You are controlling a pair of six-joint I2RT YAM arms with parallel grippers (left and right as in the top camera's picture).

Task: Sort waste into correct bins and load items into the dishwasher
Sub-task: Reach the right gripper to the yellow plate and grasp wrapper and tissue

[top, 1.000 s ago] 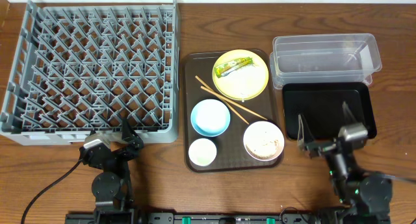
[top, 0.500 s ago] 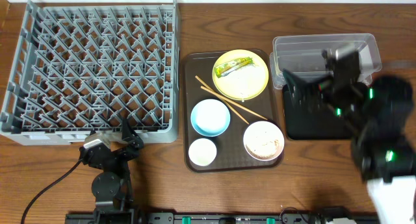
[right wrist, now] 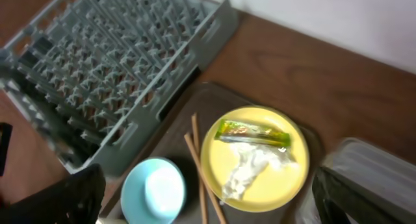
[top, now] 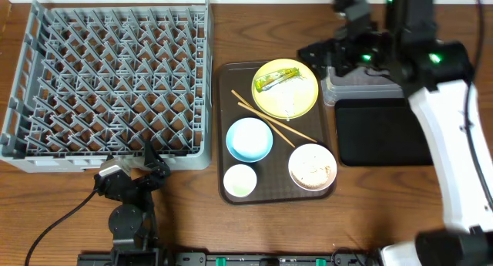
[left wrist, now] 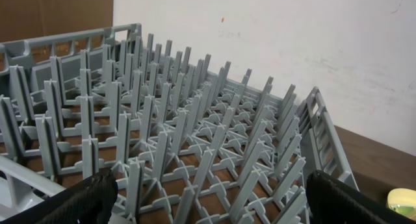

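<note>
The yellow plate [top: 296, 96] lies at the back of the brown serving tray and carries the green-yellow wrapper [top: 276, 79] and white tissue [top: 289, 104]. Chopsticks [top: 277, 121], the blue bowl [top: 249, 139], the small white cup [top: 239, 180] and the white bowl [top: 312, 166] with food scraps also lie on that tray. My right gripper [top: 327, 58] hangs open and empty near the plate's back right edge. Its wrist view shows the plate [right wrist: 286, 175], wrapper [right wrist: 253, 132], tissue [right wrist: 250, 169] and blue bowl [right wrist: 155, 191] below the gripper [right wrist: 208, 211]. My left gripper [top: 135, 173] is open and empty at the grey rack's [top: 115, 73] front edge.
The clear tub [top: 385, 85] is partly hidden under my right arm, and the black tray [top: 385, 131] lies in front of it. The brown serving tray [top: 223, 104] sits between the rack and the bins. The left wrist view shows the rack's pegs [left wrist: 182, 133] between the left gripper's fingers [left wrist: 214, 204].
My right arm has risen from the table's front right and swung back and left, over the bins, toward the yellow plate. The left arm has not moved.
</note>
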